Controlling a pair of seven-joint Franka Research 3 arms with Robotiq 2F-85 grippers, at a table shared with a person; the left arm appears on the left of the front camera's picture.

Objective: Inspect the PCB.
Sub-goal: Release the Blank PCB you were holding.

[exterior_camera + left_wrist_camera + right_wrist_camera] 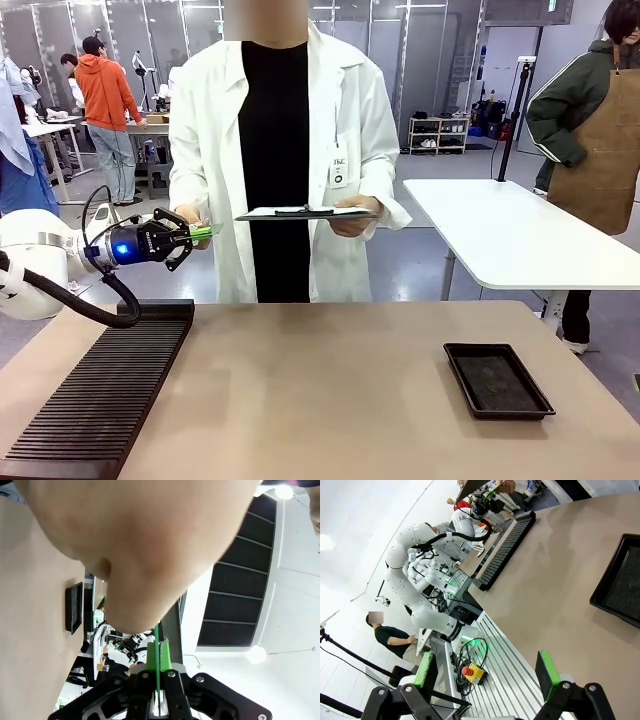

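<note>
Green along its edge, the PCB [203, 233] shows as a thin line pinched in my left end effector [188, 238]. The end effector is clamped shut on it and holds it in the air past the far left side of the tabletop [330, 400], toward a person in a white coat. One of the person's hands [189, 214] is at the board's far end and seems to touch it. The other hand supports a dark clipboard [305, 212]. My right end effector [485, 680] stands wide and holds nothing, well above the tabletop near a shallow black tray [497, 380].

The risks, as I judge them: the grip is on one narrow edge, so a pull or twist from the person could bend the board or slide it out of the pads. If I let go before the person's hold is firm, it would drop to the floor or onto the black ridged rack [110, 390]. Any forward push could drive the board into the hand.

The front view gives the whole exchange: arm, board, hand and clipboard. It cannot settle how firm the contact is. The left wrist view shows the board dead edge-on between the pads, with the hand looming very close above it, but it hides the board's face. The right wrist view shows the open pads and my left arm far off.
</note>
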